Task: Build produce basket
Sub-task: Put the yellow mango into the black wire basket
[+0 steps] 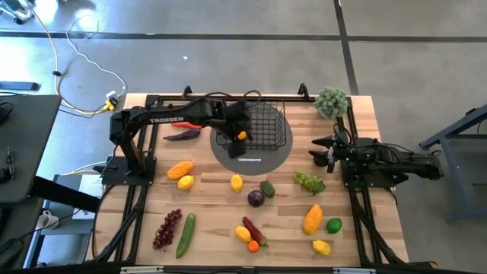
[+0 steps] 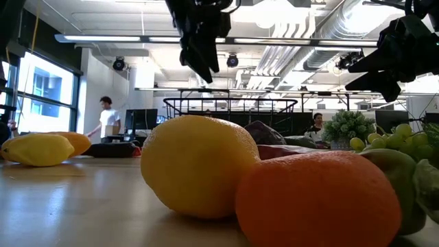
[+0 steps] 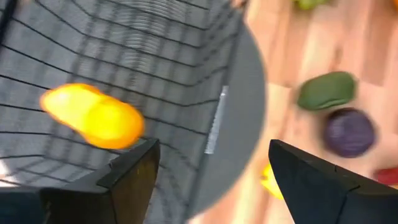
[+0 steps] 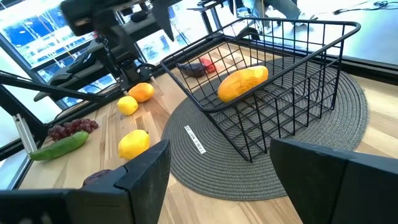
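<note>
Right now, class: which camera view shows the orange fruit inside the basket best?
The right wrist view: the orange fruit lies whole and sharp inside the basket. The left wrist view shows it blurred against the wire; the high view shows only an orange speck; the low view hides it.

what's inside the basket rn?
One orange-yellow mango lies in the basket, seen against the mesh. The open left gripper hangs above it and covers part of the basket floor from overhead.
</note>
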{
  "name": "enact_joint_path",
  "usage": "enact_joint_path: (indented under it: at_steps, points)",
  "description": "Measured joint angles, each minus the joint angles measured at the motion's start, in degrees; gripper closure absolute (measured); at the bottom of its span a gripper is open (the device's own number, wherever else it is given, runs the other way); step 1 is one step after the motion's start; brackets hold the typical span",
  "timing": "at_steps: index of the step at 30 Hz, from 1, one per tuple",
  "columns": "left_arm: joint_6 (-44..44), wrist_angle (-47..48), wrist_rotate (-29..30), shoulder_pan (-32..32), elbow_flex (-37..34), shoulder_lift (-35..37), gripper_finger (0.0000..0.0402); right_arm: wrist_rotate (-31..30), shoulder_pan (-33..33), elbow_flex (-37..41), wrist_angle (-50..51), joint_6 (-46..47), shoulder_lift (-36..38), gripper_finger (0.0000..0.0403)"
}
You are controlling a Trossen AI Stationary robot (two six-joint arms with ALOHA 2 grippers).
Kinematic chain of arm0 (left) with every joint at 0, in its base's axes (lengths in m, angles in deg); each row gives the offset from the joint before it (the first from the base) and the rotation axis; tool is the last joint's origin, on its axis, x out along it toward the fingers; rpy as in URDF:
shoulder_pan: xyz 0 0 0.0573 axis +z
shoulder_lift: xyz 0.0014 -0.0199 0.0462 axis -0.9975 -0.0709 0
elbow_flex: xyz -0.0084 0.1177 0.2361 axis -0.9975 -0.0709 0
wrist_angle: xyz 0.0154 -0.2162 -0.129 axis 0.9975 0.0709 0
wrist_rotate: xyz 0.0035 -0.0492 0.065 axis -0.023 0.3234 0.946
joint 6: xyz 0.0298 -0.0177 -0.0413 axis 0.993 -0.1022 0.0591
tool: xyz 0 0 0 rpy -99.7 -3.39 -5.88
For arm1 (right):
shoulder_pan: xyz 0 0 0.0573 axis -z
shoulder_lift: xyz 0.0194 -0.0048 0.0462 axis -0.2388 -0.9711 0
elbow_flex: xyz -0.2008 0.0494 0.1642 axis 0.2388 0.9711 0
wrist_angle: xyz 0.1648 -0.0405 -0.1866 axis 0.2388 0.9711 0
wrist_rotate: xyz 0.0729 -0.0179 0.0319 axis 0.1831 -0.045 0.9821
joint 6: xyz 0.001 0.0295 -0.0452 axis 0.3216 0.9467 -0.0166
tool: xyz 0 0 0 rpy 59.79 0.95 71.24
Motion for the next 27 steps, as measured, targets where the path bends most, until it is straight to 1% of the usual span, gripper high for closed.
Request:
enact_joint_path:
  at_steps: [6, 11, 16, 23, 25, 27]
  points:
    - [-7.85, 1.83, -3.24, -3.36, 1.47, 0.00, 0.0112, -0.01, 0.00, -0.01, 0.00, 0.00, 0.00, 0.0146]
    - [-16.60, 2.97, -3.12, -6.70, 2.62, 0.00, 0.0112, -0.01, 0.00, -0.02, 0.00, 0.00, 0.00, 0.0146]
    - [-23.45, 3.39, -2.90, -10.35, 2.76, 0.00, 0.0112, 0.00, 0.00, 0.00, 0.00, 0.00, 0.00, 0.0146]
    - [-33.38, 6.59, -1.91, -15.93, 2.74, 0.00, 0.0112, -0.01, 0.02, 0.00, -0.02, 0.04, 0.00, 0.0146]
    - [-35.95, 7.44, -1.66, -17.41, 2.74, 0.00, 0.0112, 0.00, 0.00, -0.01, -0.04, 1.98, -0.01, 0.0146]
    - [-38.29, 8.16, -1.64, -18.87, 2.74, 0.00, 0.0112, -0.02, 0.02, 0.00, -0.05, 6.06, 0.00, 0.0146]
